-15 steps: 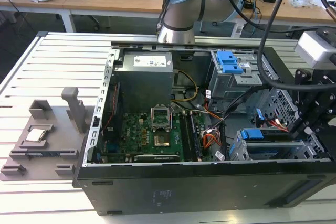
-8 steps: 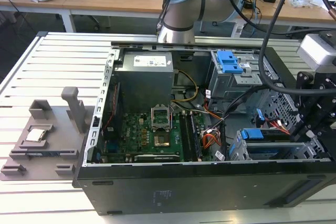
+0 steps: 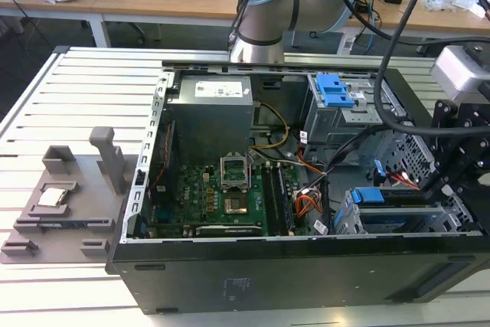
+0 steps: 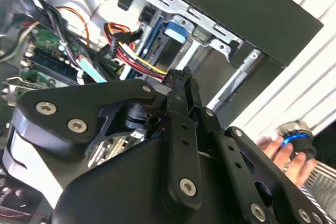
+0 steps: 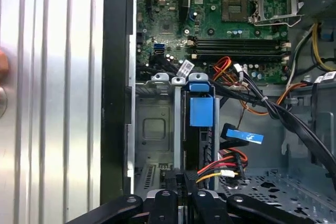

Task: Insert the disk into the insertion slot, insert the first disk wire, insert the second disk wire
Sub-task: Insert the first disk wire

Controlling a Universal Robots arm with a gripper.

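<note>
The disk (image 5: 201, 112) sits fully seated in the insertion slot (image 5: 152, 103), and at that slot's open end the gripper (image 5: 184, 183), fingers pressed together, pinches the first disk wire (image 5: 215, 170).

A table (image 3: 76, 89) of ribbed aluminium slats carries an open black computer case (image 3: 306, 285), which lies on its side with its inside facing up, across the table's middle and the exterior view's right. Just beside the case, toward the exterior view's left, rests a flat grey fixture (image 3: 69, 216) with upright posts, a small square grey-framed chip (image 3: 55, 196) seated in it. The arm's base (image 3: 258, 44) stands behind the case.
</note>
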